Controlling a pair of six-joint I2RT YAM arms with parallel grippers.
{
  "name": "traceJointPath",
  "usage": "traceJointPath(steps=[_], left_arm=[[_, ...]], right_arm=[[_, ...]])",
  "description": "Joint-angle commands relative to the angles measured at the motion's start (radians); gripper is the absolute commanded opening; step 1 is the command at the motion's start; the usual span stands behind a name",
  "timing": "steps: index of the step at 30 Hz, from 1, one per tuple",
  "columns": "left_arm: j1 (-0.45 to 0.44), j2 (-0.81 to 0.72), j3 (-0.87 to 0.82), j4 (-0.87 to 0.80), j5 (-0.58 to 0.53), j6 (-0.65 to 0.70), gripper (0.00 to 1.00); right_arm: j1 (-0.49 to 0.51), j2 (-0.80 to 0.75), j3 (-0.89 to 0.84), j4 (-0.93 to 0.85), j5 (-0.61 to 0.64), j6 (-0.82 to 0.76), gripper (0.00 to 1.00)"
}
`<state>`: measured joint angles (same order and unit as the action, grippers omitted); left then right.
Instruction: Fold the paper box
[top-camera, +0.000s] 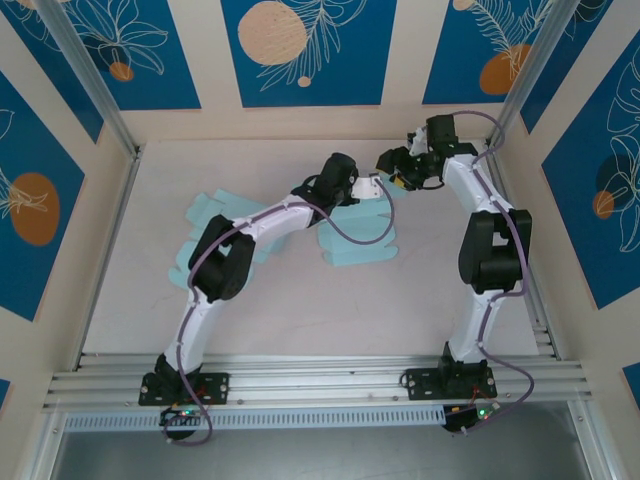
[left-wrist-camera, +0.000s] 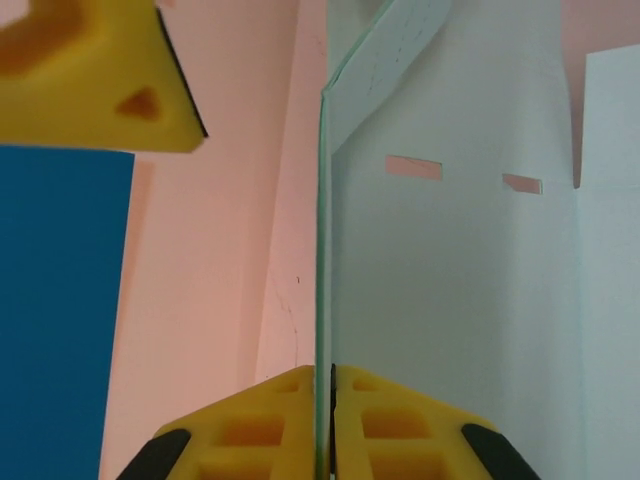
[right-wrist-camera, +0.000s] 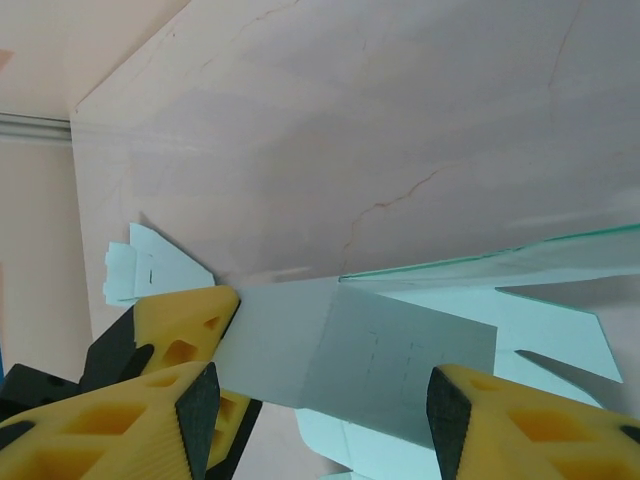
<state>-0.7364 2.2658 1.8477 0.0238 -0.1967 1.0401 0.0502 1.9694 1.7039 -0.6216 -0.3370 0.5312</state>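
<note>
The pale teal paper box (top-camera: 362, 247) lies mostly flat on the table, partly hidden under my left arm. One panel (left-wrist-camera: 450, 300) stands upright with slots near its top. My left gripper (top-camera: 378, 188) is shut on that panel's edge, its yellow pads (left-wrist-camera: 380, 420) pressed to both sides of the sheet. My right gripper (top-camera: 393, 168) is close beside it, at the back of the table. Its jaws (right-wrist-camera: 320, 410) are open and straddle the creased flap (right-wrist-camera: 350, 345) without touching it. The left gripper's yellow finger (right-wrist-camera: 178, 322) holds the flap's left end.
A separate teal sheet lies flat to the left on the beige table (top-camera: 420, 310). Metal posts (top-camera: 90, 80) and blue patterned walls (top-camera: 610, 180) close in the sides and back. A metal rail (top-camera: 320, 380) runs along the near edge.
</note>
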Motion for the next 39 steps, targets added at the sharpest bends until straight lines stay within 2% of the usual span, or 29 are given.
traceJointPath(steps=[1,5,16,19,24,29,30,33,39], left_arm=[[-0.022,-0.034,-0.022,0.058,-0.025,0.036,0.10],[-0.034,-0.016,-0.026,0.079,-0.047,0.059,0.11],[-0.044,-0.023,-0.049,0.103,-0.059,0.083,0.12],[-0.044,-0.029,-0.060,0.095,-0.056,0.080,0.16],[-0.038,-0.051,-0.079,0.069,-0.036,0.045,0.20],[-0.035,-0.069,-0.093,0.062,-0.017,0.028,0.20],[-0.033,-0.071,-0.092,0.058,-0.012,0.022,0.20],[-0.027,-0.082,-0.087,0.036,-0.001,0.000,0.27],[0.003,-0.151,-0.101,-0.086,0.087,-0.070,0.45]], right_arm=[[0.000,0.031,-0.013,-0.006,-0.036,0.014,0.59],[0.008,0.066,-0.004,0.032,-0.090,0.064,0.52],[0.042,0.114,0.009,0.028,-0.108,0.088,0.51],[0.040,0.118,0.010,0.054,-0.134,0.100,0.33],[0.040,0.127,0.019,0.056,-0.126,0.100,0.22],[0.041,0.134,0.018,0.056,-0.119,0.092,0.16],[0.040,0.135,0.019,0.055,-0.116,0.091,0.12],[0.040,0.135,0.022,0.048,-0.101,0.083,0.06],[0.033,0.137,0.019,0.049,-0.091,0.078,0.04]])
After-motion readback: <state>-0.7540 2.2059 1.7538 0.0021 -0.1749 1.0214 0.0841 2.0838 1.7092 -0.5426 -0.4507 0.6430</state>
